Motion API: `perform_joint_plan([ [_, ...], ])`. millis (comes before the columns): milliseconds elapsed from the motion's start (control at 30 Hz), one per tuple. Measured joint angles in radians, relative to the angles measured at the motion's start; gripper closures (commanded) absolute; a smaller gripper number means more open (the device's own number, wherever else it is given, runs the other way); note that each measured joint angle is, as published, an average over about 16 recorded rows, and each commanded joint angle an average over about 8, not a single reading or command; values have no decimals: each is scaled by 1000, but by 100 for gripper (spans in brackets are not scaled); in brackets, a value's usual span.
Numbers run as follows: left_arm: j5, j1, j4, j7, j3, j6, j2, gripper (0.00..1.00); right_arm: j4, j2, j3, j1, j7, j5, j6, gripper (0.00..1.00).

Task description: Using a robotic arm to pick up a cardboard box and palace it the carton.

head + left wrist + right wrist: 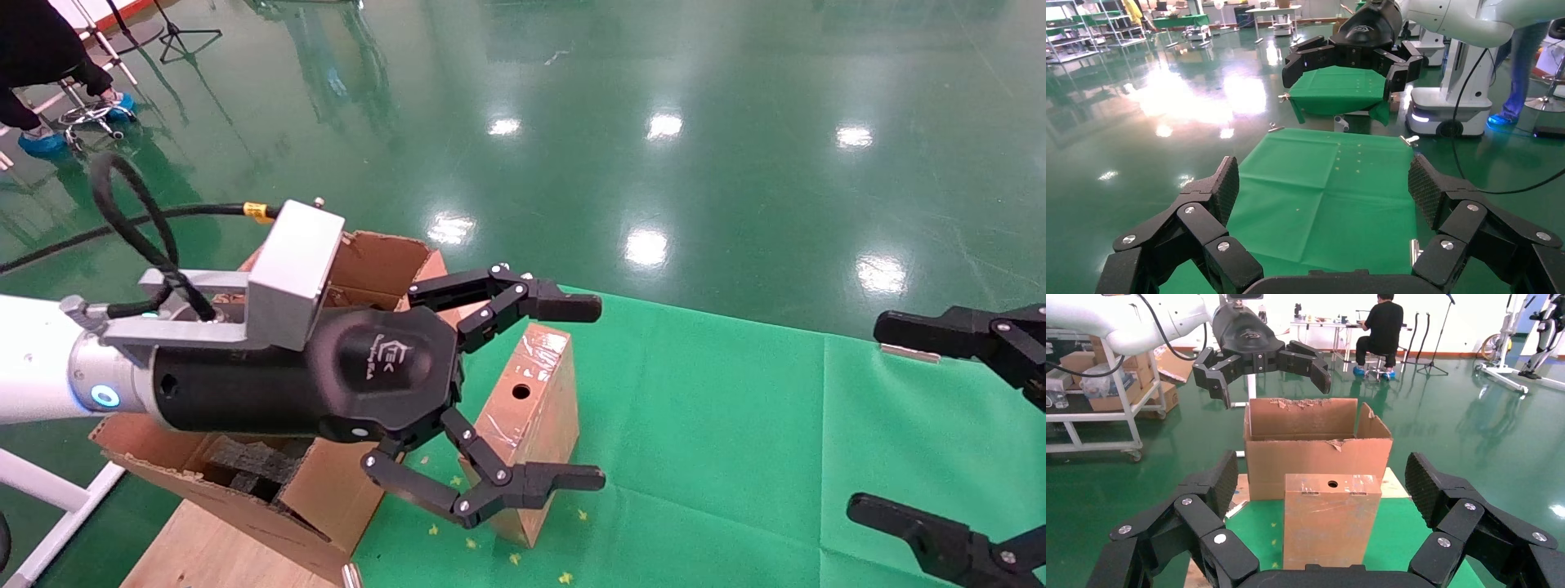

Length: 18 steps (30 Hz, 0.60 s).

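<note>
Head view looks down; 2 wrist views face each other.

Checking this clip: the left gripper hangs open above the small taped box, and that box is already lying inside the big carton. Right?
Not quite. The left gripper does hang open above the small taped box, but the box stands upright on the green cloth beside the carton, not inside it. The head and right wrist views both show this.

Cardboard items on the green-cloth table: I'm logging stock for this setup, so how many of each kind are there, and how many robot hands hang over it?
Small taped cardboard box: 1
Large carton: 1
Open robot hands: 2, the left hand above the box and the right hand off to the side
Total: 4
</note>
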Motion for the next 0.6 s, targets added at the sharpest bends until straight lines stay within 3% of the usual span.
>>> perform_joint_plan([
  [600, 0, 0, 0, 0, 0, 0, 0, 0, 0, 0, 0, 0, 0, 0, 0, 2],
])
